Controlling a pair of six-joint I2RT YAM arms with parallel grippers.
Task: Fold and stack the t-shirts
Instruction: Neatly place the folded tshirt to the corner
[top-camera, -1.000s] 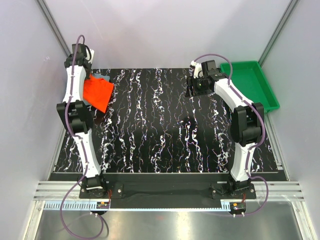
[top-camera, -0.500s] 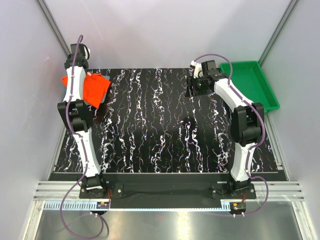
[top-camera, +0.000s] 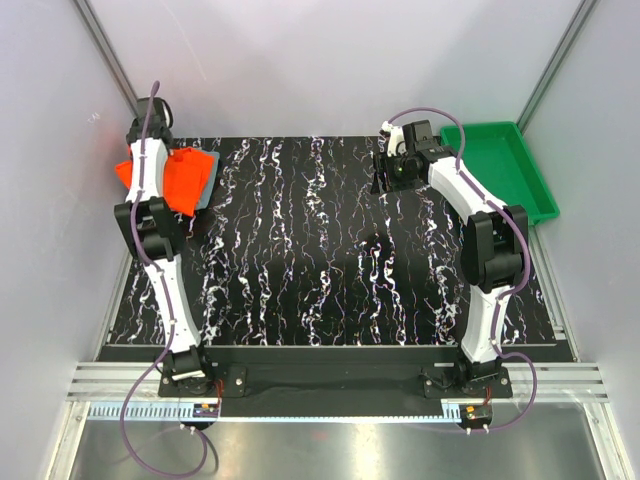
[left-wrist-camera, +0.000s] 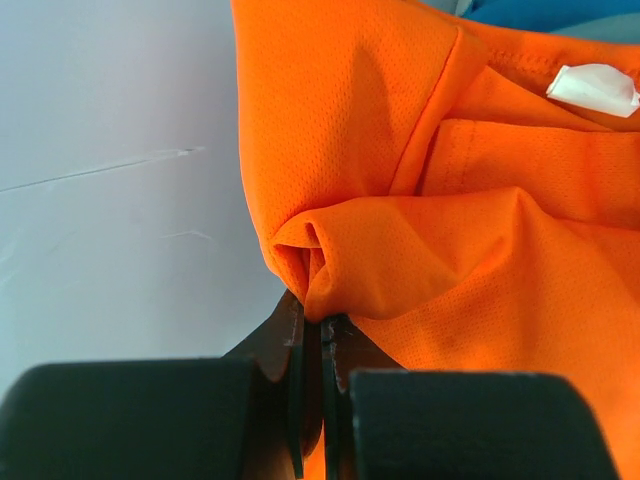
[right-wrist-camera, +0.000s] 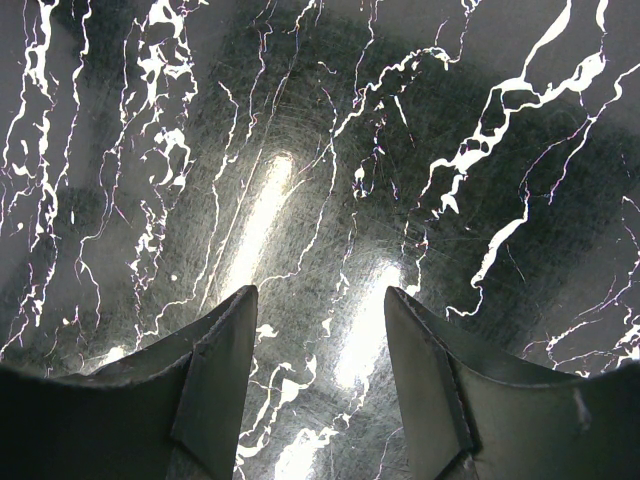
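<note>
Left wrist view: my left gripper (left-wrist-camera: 322, 335) is pinched tight on a fold of the bright orange-red mesh t-shirt (left-wrist-camera: 450, 230) at the far-left corner of the black marbled table (top-camera: 330, 250); my right gripper (right-wrist-camera: 320, 300) gapes empty.

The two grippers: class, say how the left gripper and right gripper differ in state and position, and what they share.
The left gripper is shut on the orange t-shirt; the right gripper is open, holding nothing above the table. The left gripper is at the far left corner; the right gripper sits right of centre, near the green tray. Both have dark fingers.
</note>
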